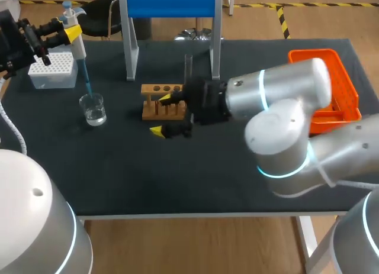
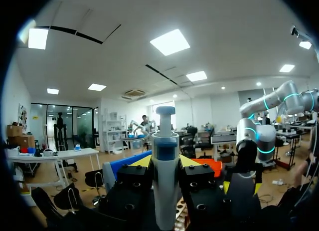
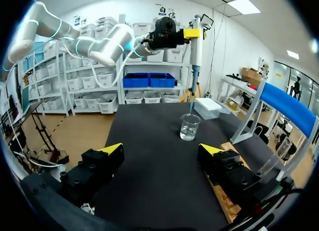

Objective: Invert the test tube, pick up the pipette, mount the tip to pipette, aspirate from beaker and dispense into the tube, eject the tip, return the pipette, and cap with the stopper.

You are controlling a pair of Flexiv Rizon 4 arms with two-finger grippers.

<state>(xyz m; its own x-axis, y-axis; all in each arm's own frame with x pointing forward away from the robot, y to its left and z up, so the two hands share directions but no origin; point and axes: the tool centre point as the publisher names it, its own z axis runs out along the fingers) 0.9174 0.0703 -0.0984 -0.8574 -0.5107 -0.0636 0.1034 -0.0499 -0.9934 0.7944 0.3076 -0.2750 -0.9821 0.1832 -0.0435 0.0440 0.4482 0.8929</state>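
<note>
The left gripper (image 2: 165,162) pinches the pipette (image 1: 77,46) upright, so its blue tip (image 1: 86,79) points straight down into the beaker (image 1: 93,109), which looks like the aspirate step. The right gripper (image 1: 161,115) passes the wooden rack with fingers spread, probably on its way to the beaker.

Tube rack (image 1: 160,102): wooden, standing upright, open holes on top. Test tube (image 1: 188,65): clear, upright at the rack's right end, base hidden. Beaker (image 1: 93,108): clear glass holding a little clear liquid, standing left of the rack. Pipette (image 1: 76,43): white with a blue cap, vertical above the beaker, clamped in the left gripper (image 1: 71,32). Its blue tip (image 1: 86,81) enters the beaker's mouth. Tip box (image 1: 53,70): white, left of and behind the rack.
</note>
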